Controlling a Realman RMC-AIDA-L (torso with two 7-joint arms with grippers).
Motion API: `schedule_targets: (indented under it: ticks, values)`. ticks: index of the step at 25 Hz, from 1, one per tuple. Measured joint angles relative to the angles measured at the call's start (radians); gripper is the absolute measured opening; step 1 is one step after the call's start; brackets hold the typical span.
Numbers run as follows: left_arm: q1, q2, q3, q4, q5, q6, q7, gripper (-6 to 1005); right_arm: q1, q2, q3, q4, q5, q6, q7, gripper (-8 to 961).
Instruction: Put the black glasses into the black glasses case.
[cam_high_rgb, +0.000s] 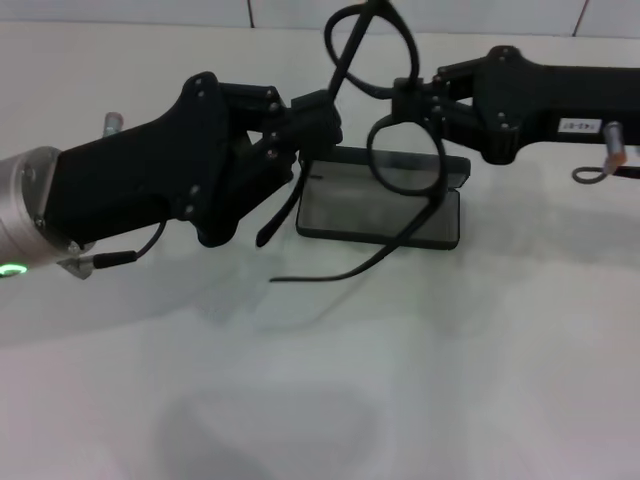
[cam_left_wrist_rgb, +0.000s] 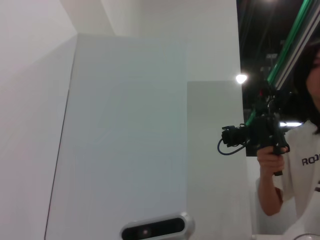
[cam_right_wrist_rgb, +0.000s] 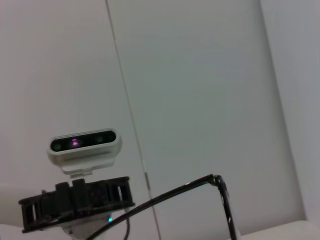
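1. Black glasses case is your target and the biggest task item here: a flat, dark rectangle with rounded corners, lying open on the white table with its grey lining facing up. It sits between and below the two arms, and nothing is in it yet.

2. Your left gripper reaches in from the left above the case's near corner. It is clamped on the black glasses about midway along one temple arm.

3. Your right gripper comes in from the right and appears pinched on the frame near the bridge, between the two lenses. So you are mid-carry, both grippers holding the glasses in the air over the case.

4. The glasses look thin and wiry, with two round-oval rims. They hang tilted, one rim high and the other low over the case. One temple arm droops down past the case's front edge.

5. My read on the next move: level the frame, get the hanging temple arm folded or inside the case outline, then lower gently. The dangling arm could snag the case rim.
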Motion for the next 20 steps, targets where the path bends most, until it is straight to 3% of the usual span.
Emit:
schedule_targets:
  ticks: [6,20]
  values:
    - [-0.002,0.000,0.002,-0.022,0.007,0.000,0.022,49,0.048,0.004,-0.018,0.064,0.000,-0.015,-0.027,70]
    - [-0.023,0.003,0.012,-0.077,0.015,-0.004,0.051,49,0.042,0.011,-0.025,0.067,0.013,-0.074,-0.040,70]
